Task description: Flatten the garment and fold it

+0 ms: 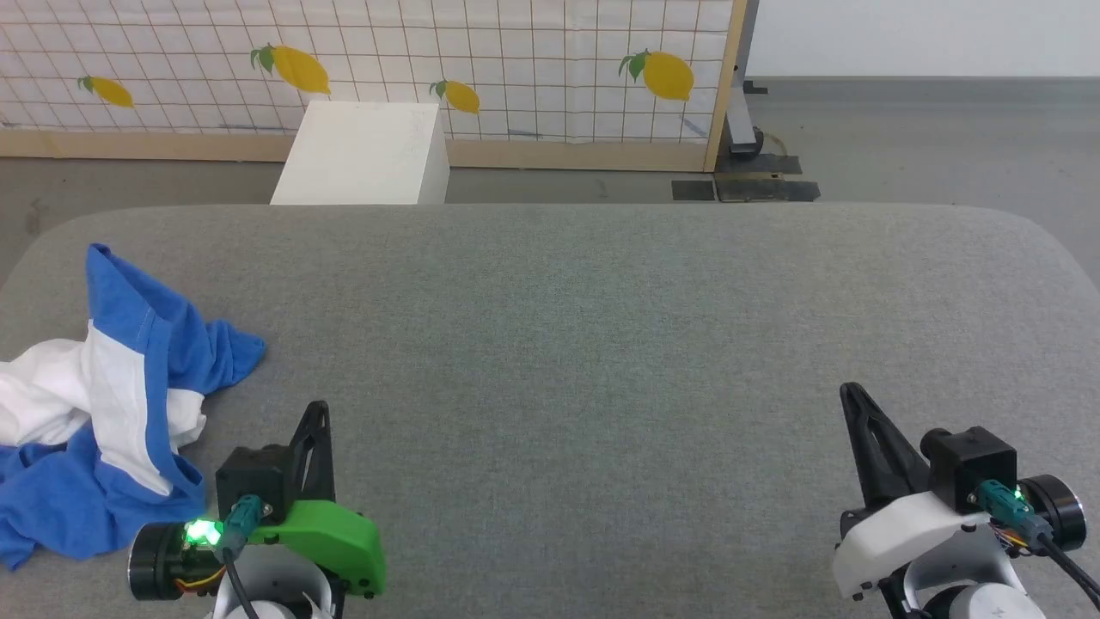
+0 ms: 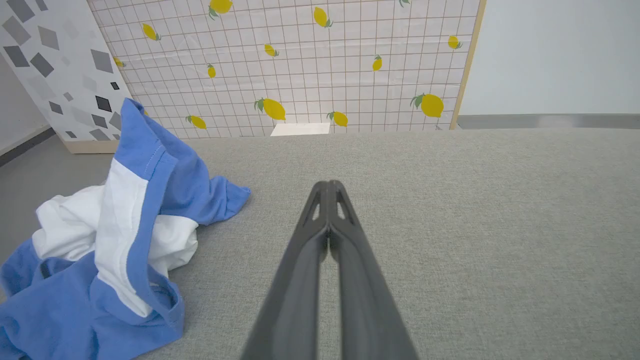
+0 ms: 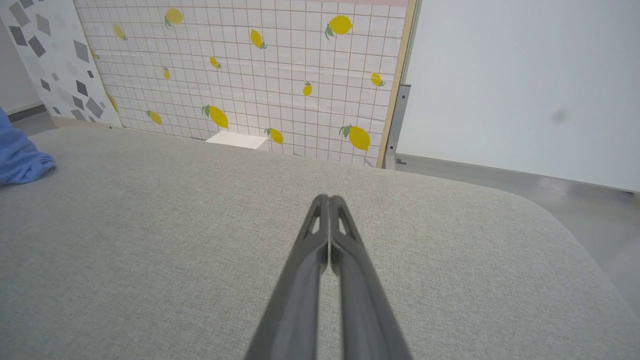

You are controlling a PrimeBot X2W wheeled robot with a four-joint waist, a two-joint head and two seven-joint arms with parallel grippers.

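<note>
The garment (image 1: 112, 404) lies crumpled in a heap at the left edge of the grey table (image 1: 601, 327), white cloth bunched among bright blue folds. In the left wrist view the garment (image 2: 115, 240) sits left of my fingers. A blue corner of the garment (image 3: 17, 157) peeks in at the left of the right wrist view. My left gripper (image 1: 320, 406) hovers just right of the heap, shut and holding nothing, apart from the cloth. My right gripper (image 1: 851, 391) is at the lower right, shut and empty, far from the garment.
A white box (image 1: 365, 155) stands on the floor behind the table. Behind it runs a lemon-patterned grid panel (image 1: 516, 60) with a wooden frame. Grey floor (image 1: 928, 146) lies beyond the table's rounded far right corner.
</note>
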